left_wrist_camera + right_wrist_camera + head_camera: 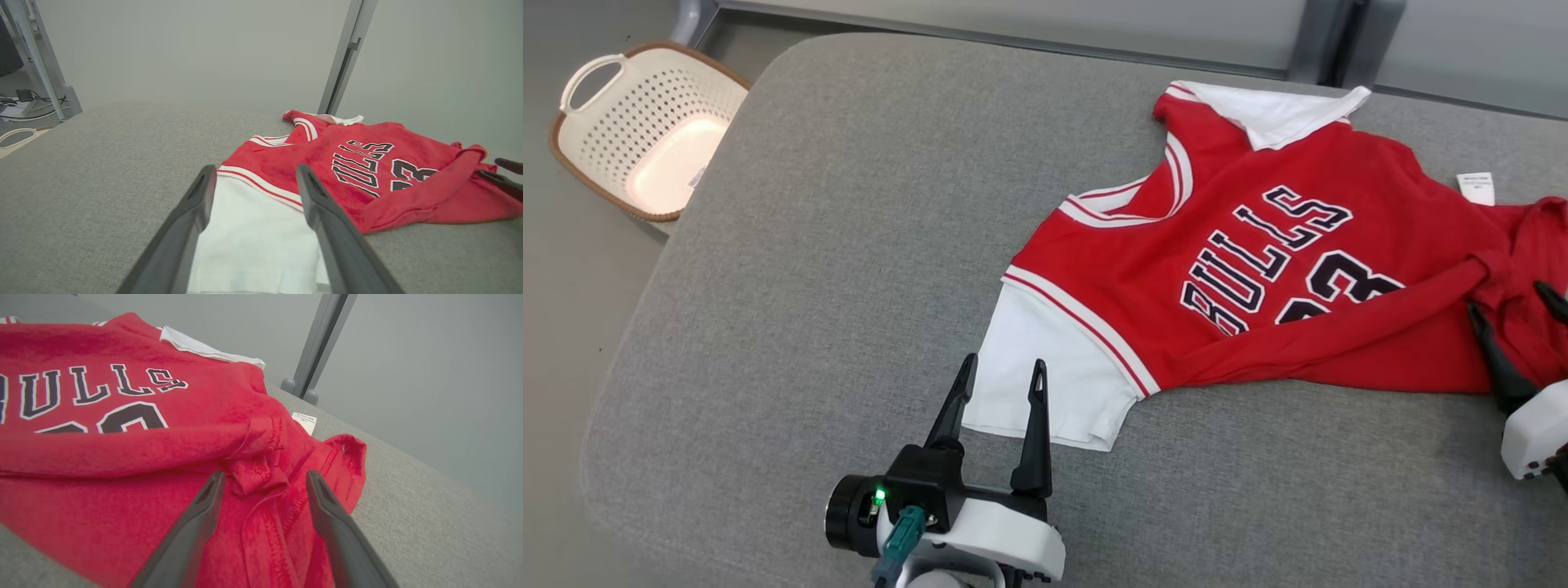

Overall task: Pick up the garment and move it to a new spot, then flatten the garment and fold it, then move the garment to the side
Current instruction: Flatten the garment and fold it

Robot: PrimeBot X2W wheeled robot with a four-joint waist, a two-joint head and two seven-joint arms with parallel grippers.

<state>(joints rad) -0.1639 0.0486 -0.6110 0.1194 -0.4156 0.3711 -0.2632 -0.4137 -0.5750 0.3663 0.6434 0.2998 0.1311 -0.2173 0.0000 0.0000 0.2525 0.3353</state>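
Head view: the left gripper [1005,363] sits low and near the middle, its two dark fingers spread wide and holding nothing. Their tips are over the near edge of a white sleeve [1078,367]. In the left wrist view the sleeve fills the gap between the fingers, but I cannot tell whether they touch the cloth. The right gripper [1509,298] is at the right edge, its fingers also parted with nothing clamped. Its tips point into the bunched red hem, and the right wrist view shows a small folded lump of red fabric just ahead of the gap between them. Both belong to the garment [1143,278], a red jersey with white trim, dark lettering and a number. It lies front up on the right half of a gray cushion [849,245], neck toward the left and hem toward the right. A long raised fold runs across its lower body, and its second white sleeve lies at the far edge. A white label [1476,188] rests on the cushion beside the hem. A cream perforated basket [686,90] stands on the floor beyond the cushion's far left corner.
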